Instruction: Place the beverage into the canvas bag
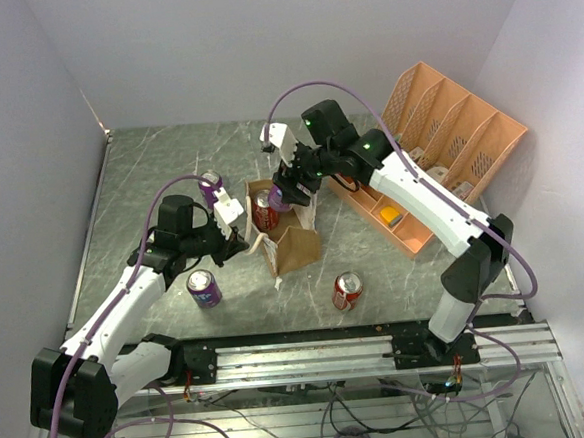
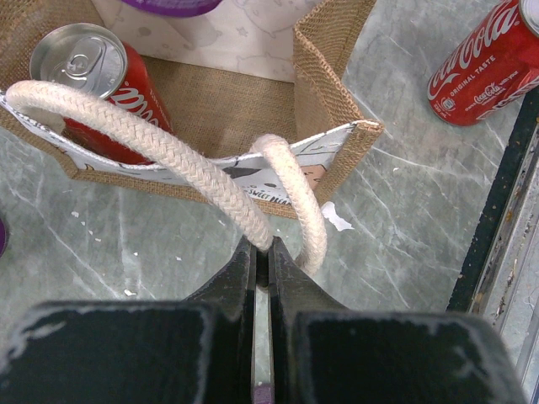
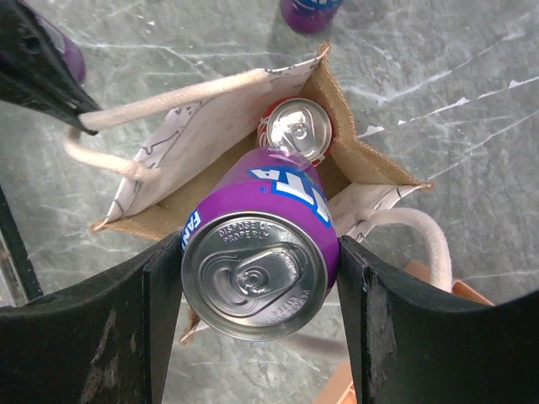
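Right pincer (image 3: 258,248): closed on the purple can (image 3: 253,282), one finger on each side, with the lid facing the wrist.
Purple can: held in the air and tilted, its base pointing down into the bag (image 3: 160,181). The base seems level with the rim or just above it, but the views do not settle this.
Bag: right below the right pincer, upright, mouth open.
Red can (image 3: 296,128): already standing in the bag, in the corner just beyond the purple can's base.
Left pincer (image 2: 263,252): closed on one handle (image 2: 168,147), drawing that wall outward so the mouth gapes.
Free floor: bare bag bottom shows ahead of the left pincer, to the right of the red can.
Step in hand: lower the purple can into that bare spot.
Doing it well: bring the can upright before you descend. Aim beside the red can, not onto its lid. Hold the left pincer firm so the wall does not fold in. Open the right fingers only once the base rests, and only slightly, since the walls sit close.
Exit: lift straight up, clear of the second handle (image 3: 421,236) just beside the right finger.
Risk: a clipped rim could tip the light bag.
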### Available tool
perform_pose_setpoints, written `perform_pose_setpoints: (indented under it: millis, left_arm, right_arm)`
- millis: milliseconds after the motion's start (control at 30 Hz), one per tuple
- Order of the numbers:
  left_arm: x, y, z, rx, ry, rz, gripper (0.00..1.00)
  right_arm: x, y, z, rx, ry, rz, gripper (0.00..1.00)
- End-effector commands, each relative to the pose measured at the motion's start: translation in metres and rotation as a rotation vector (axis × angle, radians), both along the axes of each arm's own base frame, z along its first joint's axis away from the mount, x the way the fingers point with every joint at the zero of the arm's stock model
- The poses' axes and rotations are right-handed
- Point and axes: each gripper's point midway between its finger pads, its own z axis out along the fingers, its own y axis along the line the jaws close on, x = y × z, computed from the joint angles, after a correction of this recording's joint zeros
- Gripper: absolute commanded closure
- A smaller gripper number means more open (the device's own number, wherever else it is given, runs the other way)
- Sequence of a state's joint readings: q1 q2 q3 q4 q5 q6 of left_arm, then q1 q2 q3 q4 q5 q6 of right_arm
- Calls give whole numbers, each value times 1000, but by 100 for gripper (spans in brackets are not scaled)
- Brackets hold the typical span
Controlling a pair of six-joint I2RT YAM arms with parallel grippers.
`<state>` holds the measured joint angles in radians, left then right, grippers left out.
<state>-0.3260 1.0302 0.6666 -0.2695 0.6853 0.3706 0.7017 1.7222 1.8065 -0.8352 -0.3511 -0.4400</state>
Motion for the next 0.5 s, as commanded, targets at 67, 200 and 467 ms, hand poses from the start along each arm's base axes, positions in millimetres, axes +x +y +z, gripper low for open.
perform_pose_setpoints:
  millis: [67, 200, 467]
  left_arm:
    - [-1, -5, 16, -28, -36, -47, 93]
    - [-1, -4, 14, -20, -34, -46, 93]
    - [-2, -4, 12, -14, -38, -54, 93]
  right_arm:
    - [21, 16, -11, 12, -26, -40, 100]
    - [20, 15, -34, -31, 20, -45, 100]
    - [18, 16, -79, -86, 102, -56, 100]
